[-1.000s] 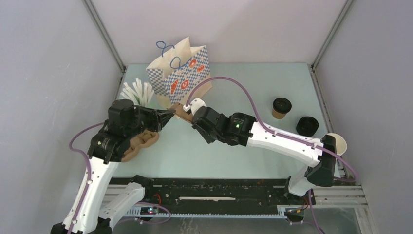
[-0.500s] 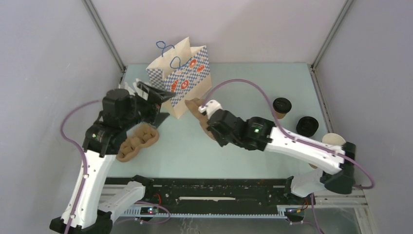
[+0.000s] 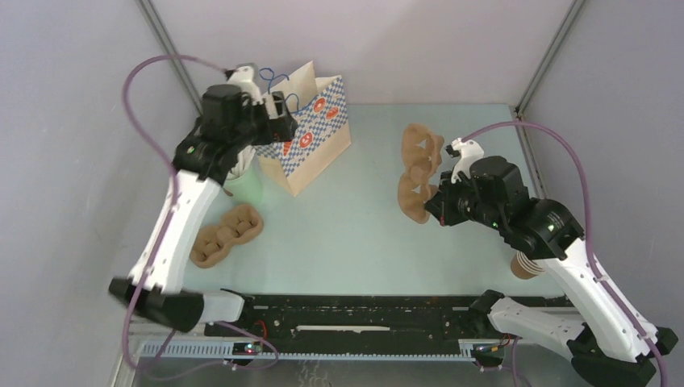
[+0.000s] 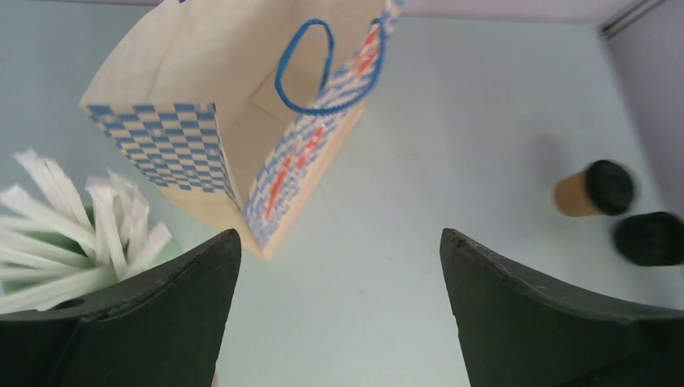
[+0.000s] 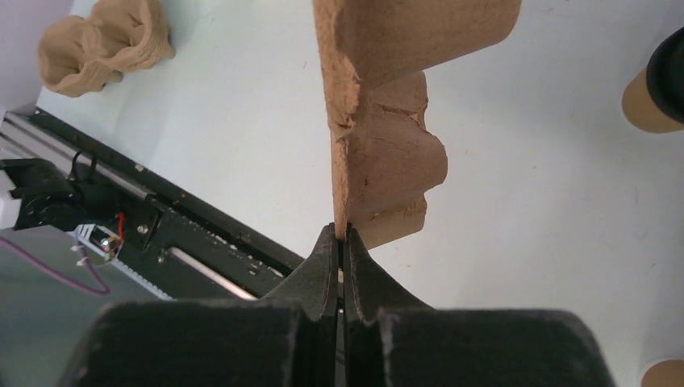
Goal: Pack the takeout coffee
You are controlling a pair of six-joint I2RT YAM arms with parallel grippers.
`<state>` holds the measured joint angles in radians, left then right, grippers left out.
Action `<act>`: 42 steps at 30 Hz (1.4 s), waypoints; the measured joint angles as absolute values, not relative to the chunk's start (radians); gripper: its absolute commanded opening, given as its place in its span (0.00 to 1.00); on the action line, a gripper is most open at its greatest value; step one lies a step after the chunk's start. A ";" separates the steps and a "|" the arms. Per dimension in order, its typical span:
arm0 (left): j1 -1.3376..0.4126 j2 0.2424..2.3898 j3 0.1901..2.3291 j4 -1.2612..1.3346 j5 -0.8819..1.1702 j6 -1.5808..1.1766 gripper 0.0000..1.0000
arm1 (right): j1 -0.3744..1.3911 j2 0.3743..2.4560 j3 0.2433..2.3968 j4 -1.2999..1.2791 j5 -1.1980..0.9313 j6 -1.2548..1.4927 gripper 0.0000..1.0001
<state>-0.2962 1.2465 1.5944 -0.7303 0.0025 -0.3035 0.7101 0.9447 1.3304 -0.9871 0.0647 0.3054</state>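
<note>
Carrier (image 3: 419,161) swung right in right end effector (image 5: 339,235) | left wrist shows takeout coffee (image 4: 593,188)

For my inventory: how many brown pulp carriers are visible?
2. One carrier lies on the table, left side; the second carrier is pinched in the right gripper's jaws. Others may be hidden.

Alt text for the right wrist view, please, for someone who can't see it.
The right tool is shut on the thin edge of a brown pulp cup carrier. A second carrier lies on the pale table at upper left; a black-lidded coffee cup peeks in at right.
</note>
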 measured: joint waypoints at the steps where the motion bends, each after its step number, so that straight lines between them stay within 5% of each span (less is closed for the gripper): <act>1: -0.296 1.296 1.604 -0.713 -0.008 -0.277 0.95 | 0.688 0.933 1.328 -0.994 0.035 0.306 0.00; 15: -0.296 1.671 1.849 -0.656 -0.154 -0.209 0.63 | 0.542 0.899 1.296 -1.037 -0.116 0.299 0.00; 25: -0.296 1.790 2.004 -0.704 -0.099 -0.222 0.02 | 0.503 0.890 1.290 -1.036 -0.155 0.298 0.00; 34: -0.352 1.760 2.059 -0.827 -0.091 -0.361 0.00 | 0.488 0.890 1.289 -1.021 -0.191 0.302 0.00; 42: -0.614 1.631 2.059 -0.923 -0.271 -0.591 0.00 | 0.461 0.905 1.289 -0.993 -0.243 0.302 0.00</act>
<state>-0.6136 1.6306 2.0594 -0.9226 -0.2710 -0.5907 0.4610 0.9054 1.2888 -0.9928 -0.2432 0.3019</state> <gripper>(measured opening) 0.007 0.014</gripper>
